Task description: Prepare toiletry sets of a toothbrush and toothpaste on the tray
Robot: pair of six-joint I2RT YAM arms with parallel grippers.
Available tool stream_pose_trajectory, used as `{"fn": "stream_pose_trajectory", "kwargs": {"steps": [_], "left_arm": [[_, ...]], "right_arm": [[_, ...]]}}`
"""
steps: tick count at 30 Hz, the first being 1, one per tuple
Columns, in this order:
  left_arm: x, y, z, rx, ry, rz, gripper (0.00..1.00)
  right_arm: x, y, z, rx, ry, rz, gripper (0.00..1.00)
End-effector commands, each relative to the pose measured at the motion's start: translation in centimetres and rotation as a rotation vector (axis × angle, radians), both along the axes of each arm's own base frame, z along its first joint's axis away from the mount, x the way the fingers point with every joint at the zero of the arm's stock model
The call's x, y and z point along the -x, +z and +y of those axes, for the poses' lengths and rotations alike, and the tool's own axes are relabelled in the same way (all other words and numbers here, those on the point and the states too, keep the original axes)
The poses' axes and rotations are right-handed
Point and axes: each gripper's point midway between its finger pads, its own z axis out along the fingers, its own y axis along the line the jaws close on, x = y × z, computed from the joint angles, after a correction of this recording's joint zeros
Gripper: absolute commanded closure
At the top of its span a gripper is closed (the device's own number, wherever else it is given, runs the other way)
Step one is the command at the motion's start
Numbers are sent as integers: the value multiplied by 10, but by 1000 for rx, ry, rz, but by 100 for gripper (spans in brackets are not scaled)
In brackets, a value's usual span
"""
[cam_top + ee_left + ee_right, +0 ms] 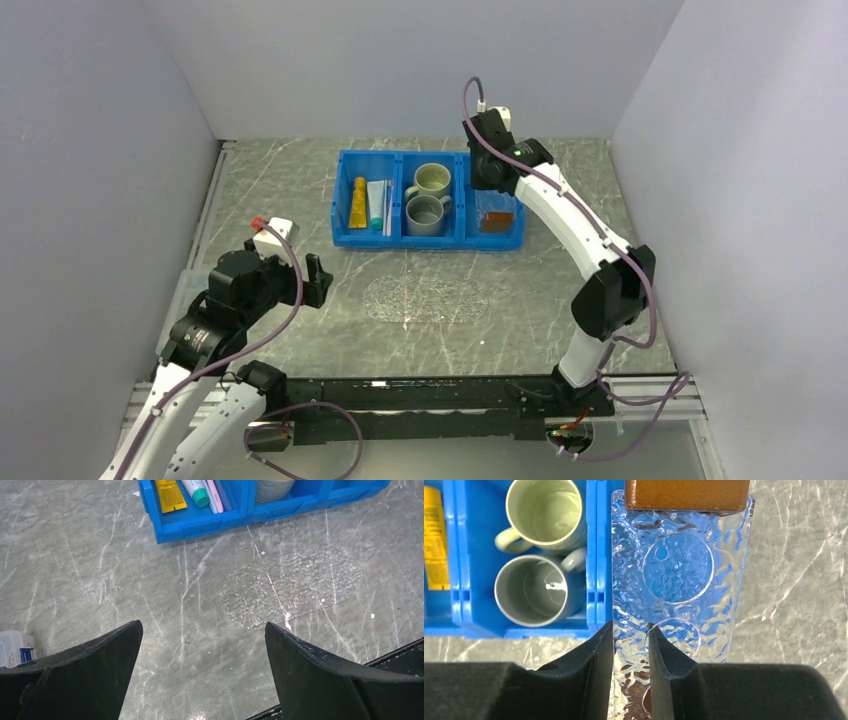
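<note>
The tray [684,575] was clamped by one end between the right fingers [594,665], with the brown handle [686,494] of its far end down at the right compartment of the blue bin [430,241]. The toothbrush [216,495], the white toothpaste [196,492] and the yellow toothpaste [170,494] lay side by side in the left compartment, and a pale mug [544,515] and a grey mug [536,592] stood in the middle one. The left fingers [100,655] stood wide apart, holding nothing, above the surface [100,555] and well apart from the bin.
</note>
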Motion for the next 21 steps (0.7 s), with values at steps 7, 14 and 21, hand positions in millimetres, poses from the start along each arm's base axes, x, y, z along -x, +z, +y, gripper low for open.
{"fn": "stream_pose_trajectory", "kwargs": {"steps": [7,14,21], "left_arm": [[0,14,6,7,31,-58,1],[2,19,12,13,58,-83,0],[3,20,16,15,76,-91,1]], "right_arm": [[66,23,13,-59,12,-10,100],[118,11,33,-110,17,24,100],[166,-11,63,-139,23,67,100]]}}
